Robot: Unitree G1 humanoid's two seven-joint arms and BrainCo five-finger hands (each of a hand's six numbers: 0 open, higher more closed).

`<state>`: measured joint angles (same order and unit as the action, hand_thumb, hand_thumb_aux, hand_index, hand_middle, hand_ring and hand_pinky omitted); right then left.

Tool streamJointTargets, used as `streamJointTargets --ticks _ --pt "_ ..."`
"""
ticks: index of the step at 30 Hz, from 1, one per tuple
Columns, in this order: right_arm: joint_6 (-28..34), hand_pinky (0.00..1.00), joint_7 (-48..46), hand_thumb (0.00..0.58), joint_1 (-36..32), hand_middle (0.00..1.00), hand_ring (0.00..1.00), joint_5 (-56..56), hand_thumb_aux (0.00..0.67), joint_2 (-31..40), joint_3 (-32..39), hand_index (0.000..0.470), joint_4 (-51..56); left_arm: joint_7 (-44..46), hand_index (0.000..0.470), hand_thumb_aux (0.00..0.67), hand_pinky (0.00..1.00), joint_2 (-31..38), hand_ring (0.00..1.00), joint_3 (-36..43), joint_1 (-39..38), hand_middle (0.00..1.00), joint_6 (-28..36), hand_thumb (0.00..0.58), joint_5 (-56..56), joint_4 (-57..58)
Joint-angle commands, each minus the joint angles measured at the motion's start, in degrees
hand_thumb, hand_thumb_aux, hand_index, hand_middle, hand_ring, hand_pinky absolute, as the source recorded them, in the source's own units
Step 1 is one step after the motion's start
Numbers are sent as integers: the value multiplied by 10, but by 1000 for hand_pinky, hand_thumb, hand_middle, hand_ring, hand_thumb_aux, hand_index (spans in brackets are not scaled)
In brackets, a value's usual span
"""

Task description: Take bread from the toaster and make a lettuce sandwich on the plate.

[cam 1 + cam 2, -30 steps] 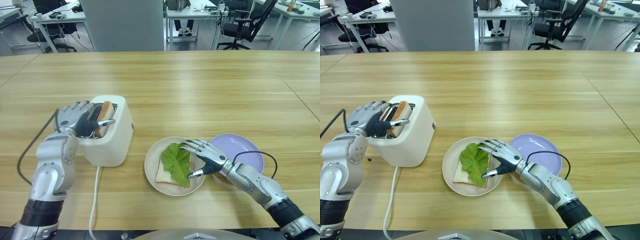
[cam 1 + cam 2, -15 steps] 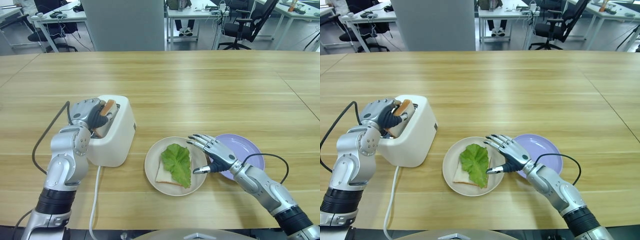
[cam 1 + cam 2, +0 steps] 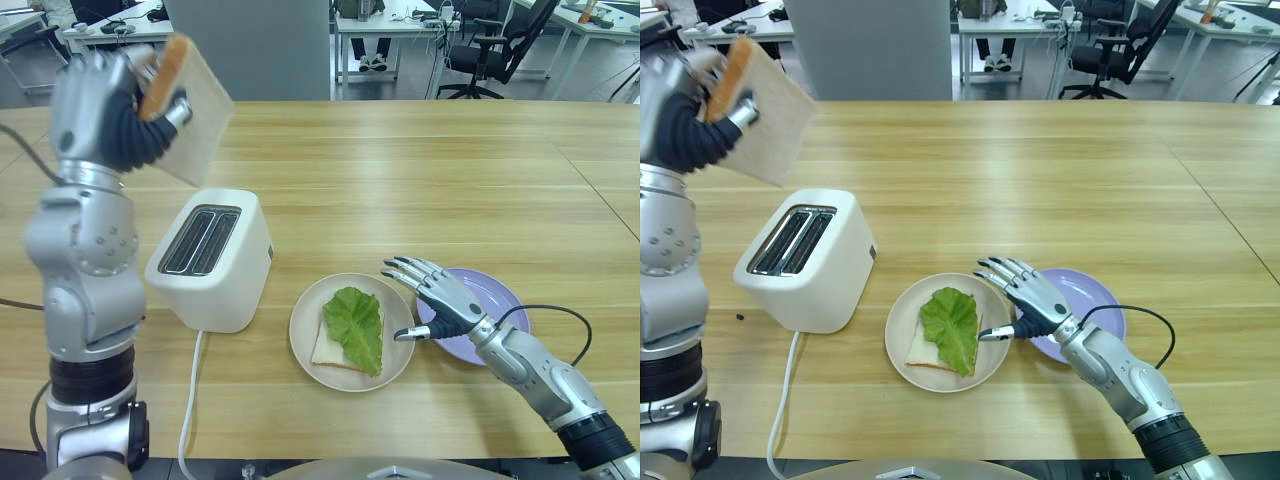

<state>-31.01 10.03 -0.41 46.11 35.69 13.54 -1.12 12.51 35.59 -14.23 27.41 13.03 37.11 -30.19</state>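
Observation:
My left hand (image 3: 105, 105) is raised high above the white toaster (image 3: 212, 258), shut on a slice of bread (image 3: 195, 110) that hangs tilted in the air. The toaster's two slots look empty. On the cream plate (image 3: 397, 358) lies another bread slice (image 3: 327, 347) with a green lettuce leaf (image 3: 356, 325) on top. My right hand (image 3: 440, 300) hovers open just right of that plate, over the edge of the purple plate (image 3: 490, 300), holding nothing.
The toaster's white cord (image 3: 190, 400) runs down to the table's near edge. A dark cable (image 3: 555, 320) loops by my right wrist. Bare wooden table (image 3: 400, 180) stretches behind the plates. Desks and office chairs stand in the room beyond.
My left hand has pulled the bread slice out of the toaster and lifted it high. My right hand has drawn back from the lettuce toward the right.

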Motion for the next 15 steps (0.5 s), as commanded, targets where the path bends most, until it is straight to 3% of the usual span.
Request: streamJointTargets --ticks 1,5,15 --pt "-20 0 58 0 7 0 0 45 0 23 -36 0 -51 73 460 670 1000 -29 1000 -1 17 1000 28 580 -141 -32" --pt "-54 0 78 0 32 0 0 41 0 48 -63 0 -91 181 460 670 1000 -23 1000 57 0 1000 21 580 -251 12" --pt "-151 0 32 0 96 0 0 -3 0 95 -97 0 -196 411 460 670 1000 -21 1000 228 22 1000 -95 580 -379 248"
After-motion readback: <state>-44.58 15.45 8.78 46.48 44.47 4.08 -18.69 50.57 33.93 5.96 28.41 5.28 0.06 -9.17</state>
